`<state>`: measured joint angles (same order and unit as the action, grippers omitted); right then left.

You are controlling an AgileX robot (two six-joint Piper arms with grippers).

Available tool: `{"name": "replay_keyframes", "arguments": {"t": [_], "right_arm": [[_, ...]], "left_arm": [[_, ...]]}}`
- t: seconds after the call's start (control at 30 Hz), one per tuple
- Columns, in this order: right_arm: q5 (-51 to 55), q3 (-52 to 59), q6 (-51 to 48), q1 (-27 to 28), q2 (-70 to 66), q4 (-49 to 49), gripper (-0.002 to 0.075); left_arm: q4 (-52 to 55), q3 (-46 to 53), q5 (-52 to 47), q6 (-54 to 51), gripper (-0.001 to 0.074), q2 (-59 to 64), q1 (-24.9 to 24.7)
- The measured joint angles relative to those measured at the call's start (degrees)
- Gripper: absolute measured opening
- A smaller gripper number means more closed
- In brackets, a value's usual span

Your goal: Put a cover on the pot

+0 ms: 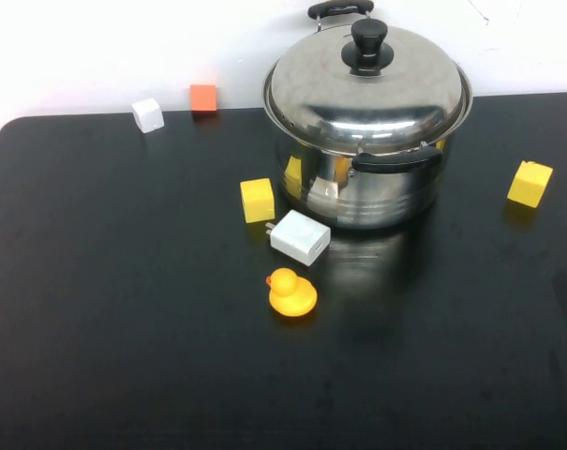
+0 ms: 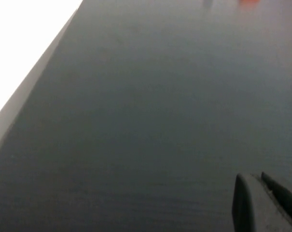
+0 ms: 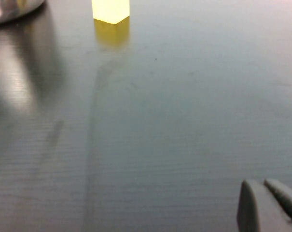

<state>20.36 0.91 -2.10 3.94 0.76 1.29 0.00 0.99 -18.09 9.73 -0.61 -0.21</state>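
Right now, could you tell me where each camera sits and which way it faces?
High view: raised on the robot's side, angled down at the table, the pot wearing its lid; no arms show.
Left wrist view: low over bare table; left gripper shut.
Right wrist view: faces the yellow block, shared with high view; right gripper shut.

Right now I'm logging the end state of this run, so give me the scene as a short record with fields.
pot: upright at the table's far side, handle facing the camera
lid: seated on the pot, black knob up
task state: pot looks covered
left gripper: low over bare table, fingers together, holding nothing
right gripper: over the table near a yellow block, fingers together, holding nothing
near the pot: yellow cube, white charger, rubber duck
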Motion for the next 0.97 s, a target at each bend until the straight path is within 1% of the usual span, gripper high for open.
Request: {"name": "replay_keyframes", "arguments": {"t": [0.97], "right_arm": [[0.0,0.0,0.0,0.0,0.0,0.0,-0.0002]], "left_arm": [[0.0,0.0,0.0,-0.7,-0.0001,0.0,0.0]]}}
